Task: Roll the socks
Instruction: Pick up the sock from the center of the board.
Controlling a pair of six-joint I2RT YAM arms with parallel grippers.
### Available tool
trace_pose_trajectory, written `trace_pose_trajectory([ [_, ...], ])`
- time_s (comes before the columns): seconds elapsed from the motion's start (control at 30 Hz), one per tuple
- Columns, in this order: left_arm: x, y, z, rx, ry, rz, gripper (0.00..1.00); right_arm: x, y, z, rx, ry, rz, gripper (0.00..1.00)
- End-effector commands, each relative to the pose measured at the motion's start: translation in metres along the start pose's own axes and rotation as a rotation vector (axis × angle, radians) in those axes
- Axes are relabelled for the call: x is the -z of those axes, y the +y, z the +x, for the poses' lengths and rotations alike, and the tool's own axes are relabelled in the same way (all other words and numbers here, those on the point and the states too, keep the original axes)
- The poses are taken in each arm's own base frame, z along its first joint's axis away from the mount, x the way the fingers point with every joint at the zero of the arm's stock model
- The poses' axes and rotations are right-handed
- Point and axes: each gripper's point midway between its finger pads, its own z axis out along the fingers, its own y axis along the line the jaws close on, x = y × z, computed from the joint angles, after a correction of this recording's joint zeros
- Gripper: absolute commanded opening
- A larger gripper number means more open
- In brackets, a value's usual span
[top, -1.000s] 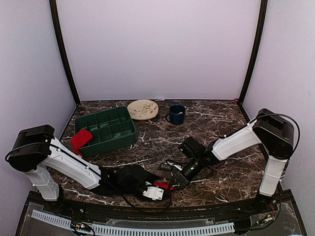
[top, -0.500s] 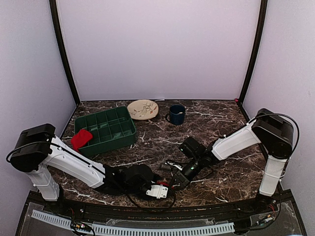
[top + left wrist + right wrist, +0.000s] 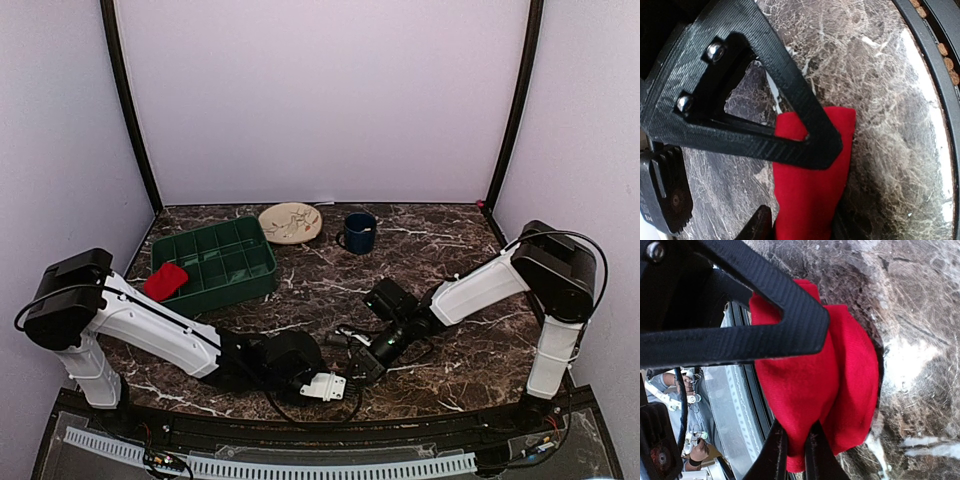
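Note:
A red sock (image 3: 810, 190) lies on the marble table close to its front edge, and the right gripper holds it while the left one closes on it. In the left wrist view my left gripper (image 3: 799, 192) is closing on the sock, with one black finger (image 3: 790, 125) lying across it. In the right wrist view my right gripper (image 3: 805, 390) is shut on a bunched fold of the same sock (image 3: 840, 380). In the top view the left gripper (image 3: 335, 378) and right gripper (image 3: 365, 362) meet, and they hide the sock. A second red sock (image 3: 165, 281) lies at the left end of the green tray.
A green compartment tray (image 3: 215, 262) stands at the back left. A patterned plate (image 3: 290, 222) and a dark blue mug (image 3: 359, 232) stand at the back. The black front rail (image 3: 935, 60) runs right beside the sock.
My left arm has turned its gripper a little. The red sock showed between the grippers in the top view before and is now covered. The right arm has held still.

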Motion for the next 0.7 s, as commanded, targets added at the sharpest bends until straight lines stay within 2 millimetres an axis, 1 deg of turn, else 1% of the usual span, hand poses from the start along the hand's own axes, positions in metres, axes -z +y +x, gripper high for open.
trace_pose_trajectory([
  [0.0, -0.005, -0.032, 0.026, -0.003, 0.103, 0.127, 0.38, 0.001, 0.002, -0.005, 0.001, -0.01, -0.022, 0.04],
  [0.23, -0.002, -0.036, 0.024, 0.0, 0.1, 0.161, 0.34, 0.001, 0.001, -0.005, 0.0, -0.011, -0.022, 0.04],
  [0.4, 0.0, -0.049, 0.023, 0.006, 0.108, 0.241, 0.25, 0.002, 0.001, -0.006, -0.002, -0.014, -0.02, 0.04],
  [0.57, -0.001, -0.063, 0.025, 0.021, 0.128, 0.328, 0.23, 0.003, -0.002, -0.006, -0.008, -0.019, -0.013, 0.07],
  [0.67, -0.001, -0.067, 0.026, 0.037, 0.133, 0.356, 0.18, 0.003, -0.002, -0.006, -0.01, -0.021, -0.011, 0.09],
])
